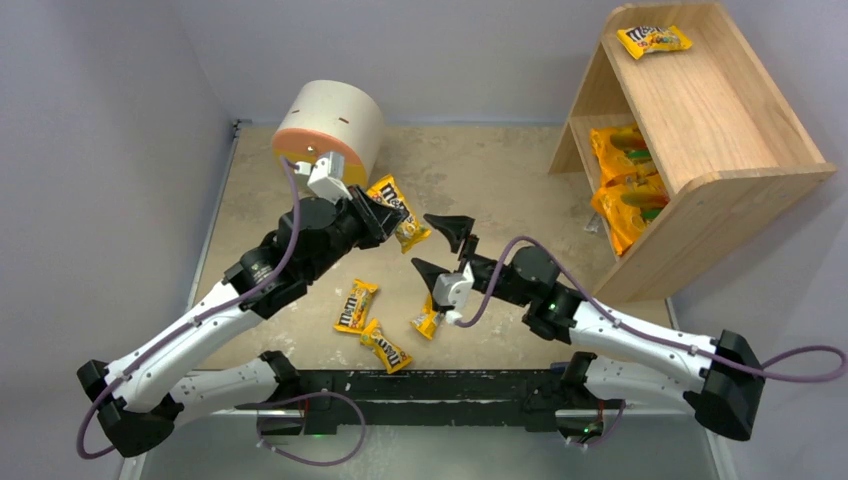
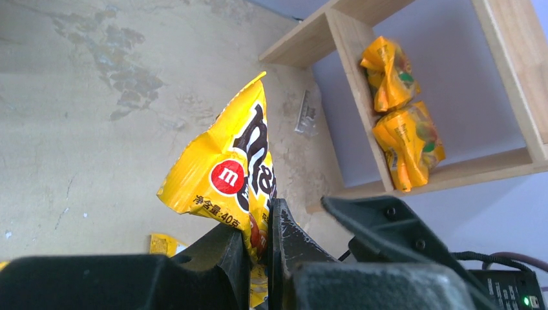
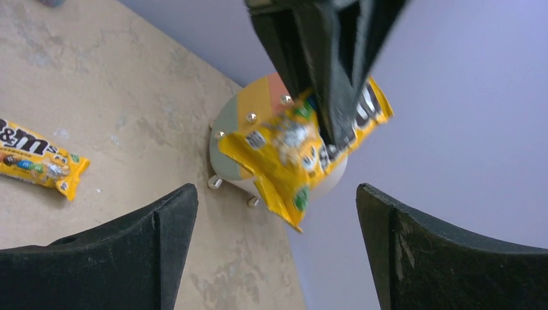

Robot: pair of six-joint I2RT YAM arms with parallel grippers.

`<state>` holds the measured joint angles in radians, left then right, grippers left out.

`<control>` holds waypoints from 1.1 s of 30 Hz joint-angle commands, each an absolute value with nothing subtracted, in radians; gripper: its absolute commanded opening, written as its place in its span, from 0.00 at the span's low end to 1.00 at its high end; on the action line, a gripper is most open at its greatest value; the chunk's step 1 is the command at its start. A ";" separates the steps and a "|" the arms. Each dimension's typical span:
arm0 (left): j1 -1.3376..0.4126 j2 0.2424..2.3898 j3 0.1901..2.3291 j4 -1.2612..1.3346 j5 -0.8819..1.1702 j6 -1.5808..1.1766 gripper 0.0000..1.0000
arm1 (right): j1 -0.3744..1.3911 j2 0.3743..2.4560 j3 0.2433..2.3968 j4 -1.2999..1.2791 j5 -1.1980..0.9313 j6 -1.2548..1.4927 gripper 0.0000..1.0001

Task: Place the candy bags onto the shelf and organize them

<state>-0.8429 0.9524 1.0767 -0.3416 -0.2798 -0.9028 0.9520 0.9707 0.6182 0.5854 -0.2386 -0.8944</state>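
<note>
Left gripper [image 2: 260,240]: squeezing one yellow M&M's packet [image 2: 226,169].
Right gripper [image 1: 446,250]: spread wide, holding nothing.
Shelf [image 1: 705,125]: two orange bags [image 1: 628,198] inside.

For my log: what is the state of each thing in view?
left gripper: shut on held packet
held packet: lifted above the table
right gripper: open, empty
top packet: lying on top of shelf
orange bags: inside lower tier
loose packets: three, lying on table
</note>
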 commanded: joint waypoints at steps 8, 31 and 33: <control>-0.690 0.986 1.117 -0.379 -0.013 -0.981 0.00 | 1.122 1.058 0.596 0.800 -0.020 -1.221 0.77; -0.659 0.956 1.105 -0.302 0.087 -0.374 0.00 | 1.149 0.869 0.624 0.453 0.003 -0.982 0.56; -0.657 0.976 1.104 -0.300 0.201 -0.234 0.00 | 1.149 0.848 0.628 0.417 0.030 -0.953 0.57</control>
